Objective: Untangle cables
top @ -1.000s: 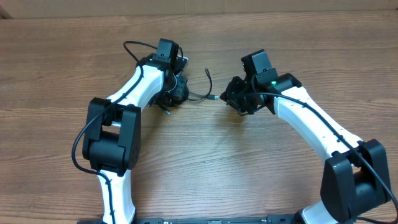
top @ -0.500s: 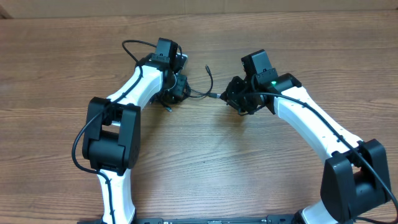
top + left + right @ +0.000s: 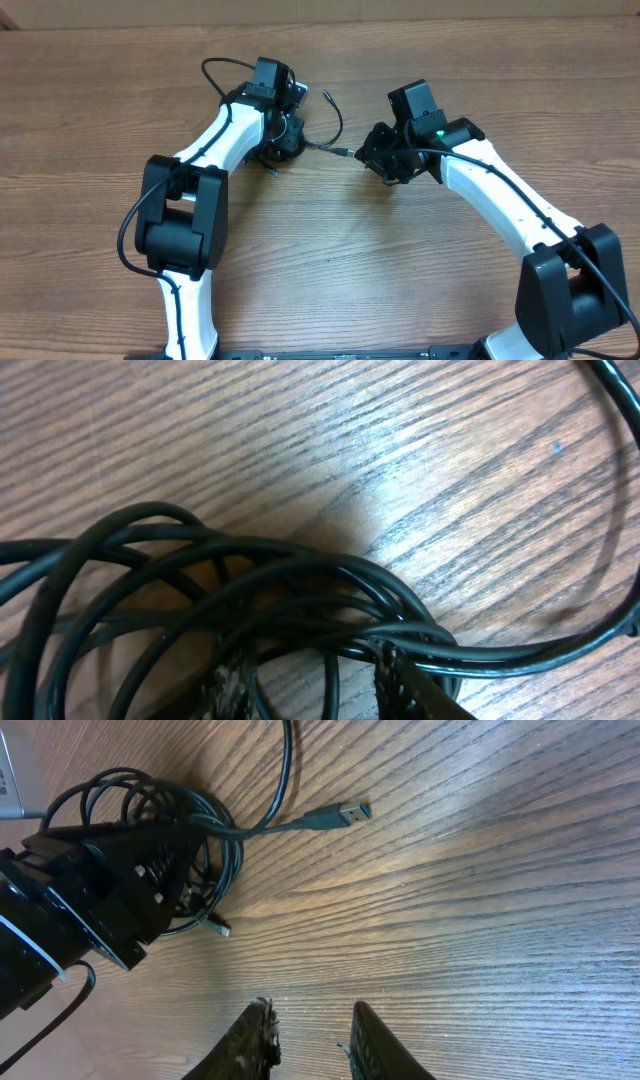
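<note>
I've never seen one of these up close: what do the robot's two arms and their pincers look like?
The left arm and right arm have white links between chunky black joint housings, with a thin black cable running along each. A small green light glows near the right wrist. The right gripper ends in two dark, tapered fingers.

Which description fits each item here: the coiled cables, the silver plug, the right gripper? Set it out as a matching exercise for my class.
Column one:
1. coiled cables
2. silver plug
3. right gripper

Column two:
a. jaws apart, nothing between them
b. at the end of a loose strand lying on the table
c. bunched in loops at the left gripper

Pairs: 1-c; 2-b; 3-a
</note>
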Available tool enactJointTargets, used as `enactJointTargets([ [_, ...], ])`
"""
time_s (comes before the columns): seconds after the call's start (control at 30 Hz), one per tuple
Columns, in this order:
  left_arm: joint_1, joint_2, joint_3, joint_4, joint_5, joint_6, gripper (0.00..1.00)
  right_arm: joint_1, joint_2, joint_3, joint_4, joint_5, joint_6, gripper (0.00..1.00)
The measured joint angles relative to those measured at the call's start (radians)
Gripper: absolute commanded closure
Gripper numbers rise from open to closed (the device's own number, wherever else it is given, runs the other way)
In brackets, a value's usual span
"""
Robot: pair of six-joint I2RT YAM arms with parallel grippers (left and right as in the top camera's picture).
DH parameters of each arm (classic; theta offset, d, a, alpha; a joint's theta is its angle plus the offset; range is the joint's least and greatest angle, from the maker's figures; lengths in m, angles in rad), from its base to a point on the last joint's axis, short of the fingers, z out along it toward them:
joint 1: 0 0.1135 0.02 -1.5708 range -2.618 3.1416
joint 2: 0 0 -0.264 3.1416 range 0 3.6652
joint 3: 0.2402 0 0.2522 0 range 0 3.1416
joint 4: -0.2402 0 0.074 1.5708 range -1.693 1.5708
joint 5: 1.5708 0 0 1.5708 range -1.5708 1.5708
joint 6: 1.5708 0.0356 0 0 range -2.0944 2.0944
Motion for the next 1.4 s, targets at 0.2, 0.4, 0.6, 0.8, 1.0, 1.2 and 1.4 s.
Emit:
enactJointTargets([
  [0.2,0.0,0.002,0.003,-0.04,-0.001,0.053,0.59,0.0,0.0,0.0,0.0,0.004,0.0,0.76],
  [0.4,-0.002,0.01,0.003,-0.038,-0.024,0.082,0.58,0.0,0.0,0.0,-0.002,0.004,0.0,0.77],
  [0.6,-0.002,0.015,0.005,0.002,-0.061,0.101,0.57,0.0,0.0,0.0,-0.001,0.004,0.0,0.76],
  [0.8,-0.002,0.03,0.049,0.007,-0.088,0.16,0.47,0.0,0.0,0.0,-0.002,0.006,0.0,0.76],
  [1.0,-0.002,0.03,0.055,0.001,-0.136,0.218,0.47,0.0,0.0,0.0,-0.002,0.007,0.0,0.76],
  [1.2,-0.002,0.03,0.053,-0.005,-0.142,0.238,0.46,0.0,0.0,0.0,-0.001,0.007,0.0,0.77],
  [1.4,-0.002,0.03,0.006,0.047,-0.143,0.238,0.44,0.0,0.0,0.0,-0.001,0.007,0.0,0.77],
])
